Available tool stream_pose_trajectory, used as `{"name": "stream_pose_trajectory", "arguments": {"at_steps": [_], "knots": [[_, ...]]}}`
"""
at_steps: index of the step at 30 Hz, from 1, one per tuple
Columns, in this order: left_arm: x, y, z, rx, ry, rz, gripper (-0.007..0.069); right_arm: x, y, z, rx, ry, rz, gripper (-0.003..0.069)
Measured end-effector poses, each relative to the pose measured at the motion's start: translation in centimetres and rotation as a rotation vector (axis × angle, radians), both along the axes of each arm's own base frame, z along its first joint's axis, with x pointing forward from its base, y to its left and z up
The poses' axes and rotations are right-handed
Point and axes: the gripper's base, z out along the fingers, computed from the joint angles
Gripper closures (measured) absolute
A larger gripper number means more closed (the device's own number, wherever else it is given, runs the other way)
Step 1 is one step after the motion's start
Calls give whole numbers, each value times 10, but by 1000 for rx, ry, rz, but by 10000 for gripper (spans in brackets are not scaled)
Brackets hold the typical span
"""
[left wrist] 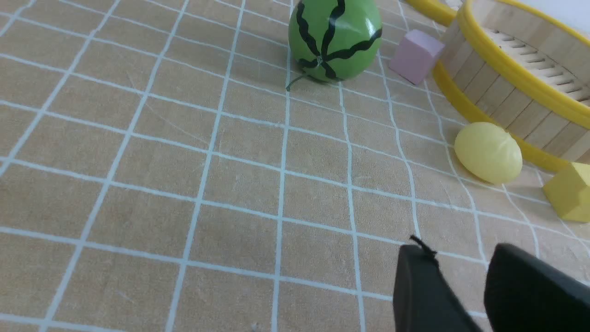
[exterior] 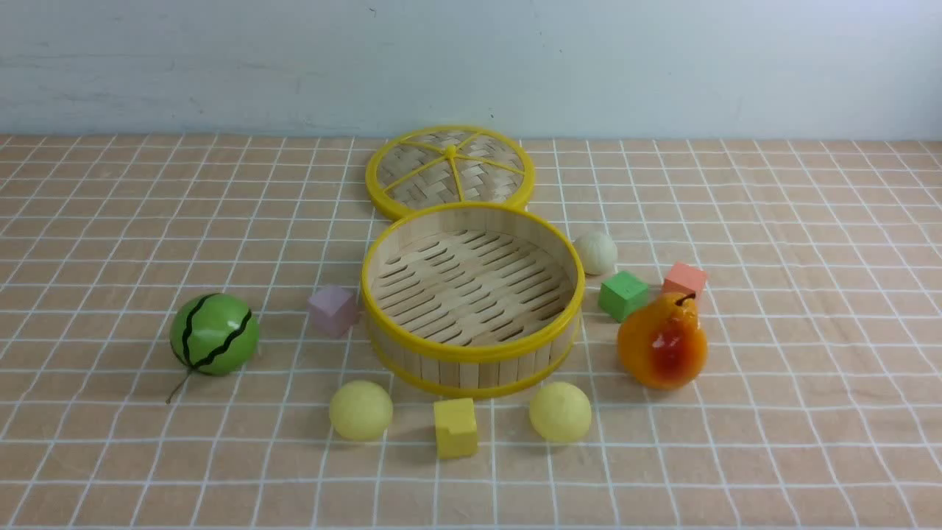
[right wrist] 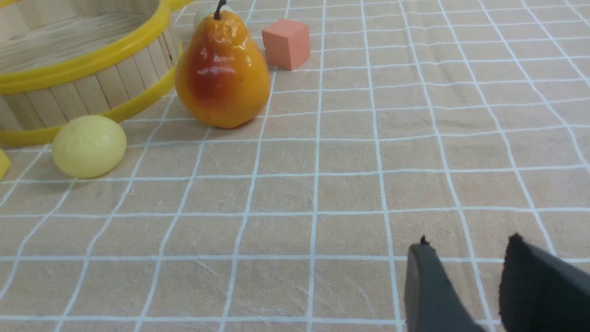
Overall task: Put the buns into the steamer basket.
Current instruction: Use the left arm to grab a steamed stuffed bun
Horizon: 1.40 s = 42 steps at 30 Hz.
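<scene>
Round bamboo steamer basket (exterior: pixel 471 372) w/ yellow rims is empty. One pale yellow ball bun (exterior: pixel 360 410) sits front-left of it, 2nd pale yellow bun (exterior: pixel 560 411) front-right, off-white bun (exterior: pixel 595 252) back-right. Left tool (left wrist: pixel 458 249) & right tool (right wrist: pixel 468 244) are released, hold nothing. Come down straight and squeeze softly so buns don't roll.

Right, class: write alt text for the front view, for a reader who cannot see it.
An empty bamboo steamer basket sits centre, lid behind it. Three buns lie outside: two pale yellow in front, one off-white at its right. Watermelon left, pear right.
</scene>
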Motion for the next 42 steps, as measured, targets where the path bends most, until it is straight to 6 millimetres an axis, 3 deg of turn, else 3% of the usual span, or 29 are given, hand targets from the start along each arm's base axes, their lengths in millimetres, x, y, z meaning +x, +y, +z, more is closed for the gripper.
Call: {"name": "stream_pose_trajectory", "arguments": {"at_steps": [22, 29, 34, 40, 42], "knots": [[1, 0, 2, -20, -20, 4, 396, 0, 0, 0, 1, 0, 0, 419], [4, -1, 25, -608, -190, 95, 389, 0, 0, 0, 1, 0, 0, 419], [3, -3, 41, -746, -192, 79, 395, 0, 0, 0, 1, 0, 0, 419], [13, -21, 101, -407, 83, -100, 488, 0, 0, 0, 1, 0, 0, 419], [36, -25, 121, -213, 294, -158, 560, 0, 0, 0, 0, 0, 0, 419]]}}
